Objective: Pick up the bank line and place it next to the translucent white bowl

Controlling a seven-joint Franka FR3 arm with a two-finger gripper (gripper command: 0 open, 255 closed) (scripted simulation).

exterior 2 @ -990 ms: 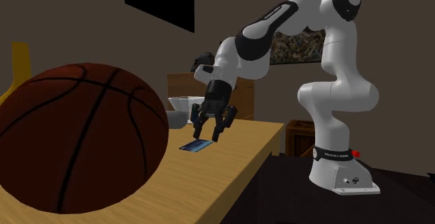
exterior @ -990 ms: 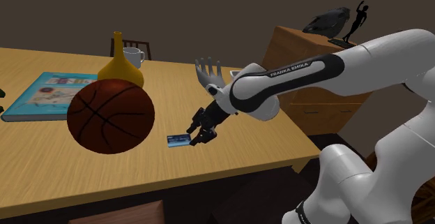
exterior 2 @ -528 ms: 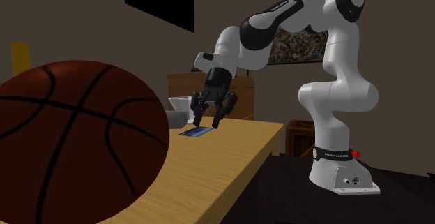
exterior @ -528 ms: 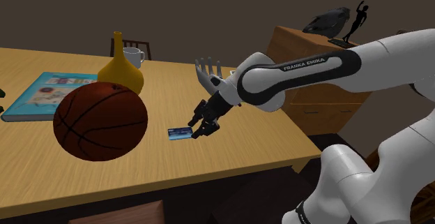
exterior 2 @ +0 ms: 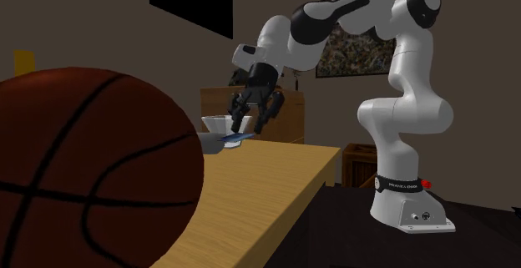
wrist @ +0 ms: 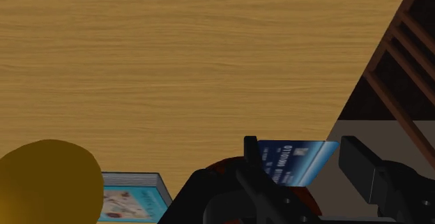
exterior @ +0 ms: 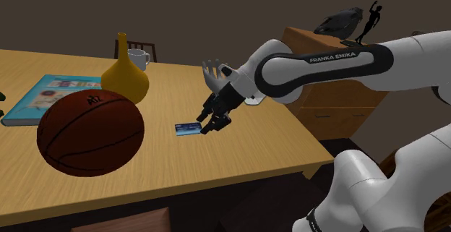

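The bank line is a small flat blue card [exterior: 187,128] with white print. My gripper [exterior: 212,123] is shut on one end of it and holds it level, a little above the wooden table [exterior: 238,158]. In the wrist view the card [wrist: 293,161] sits clasped between the two black fingers [wrist: 252,161]. The translucent white bowl [exterior: 215,75] stands on the table just beyond the gripper, partly hidden by the arm. In the second exterior view the card [exterior 2: 235,139] hangs in front of the bowl [exterior 2: 217,126], under the gripper [exterior 2: 248,128].
A large brown basketball [exterior: 90,132] lies on the table toward the shoulder view's left of the card. Behind it stand a yellow vase [exterior: 124,75], a white mug [exterior: 137,58] and a blue book [exterior: 50,97]. A wooden cabinet [exterior: 318,93] stands past the table's right end.
The gripper has risen with the card and carried it toward the bowl. The basketball has rolled toward the shoulder view's left.
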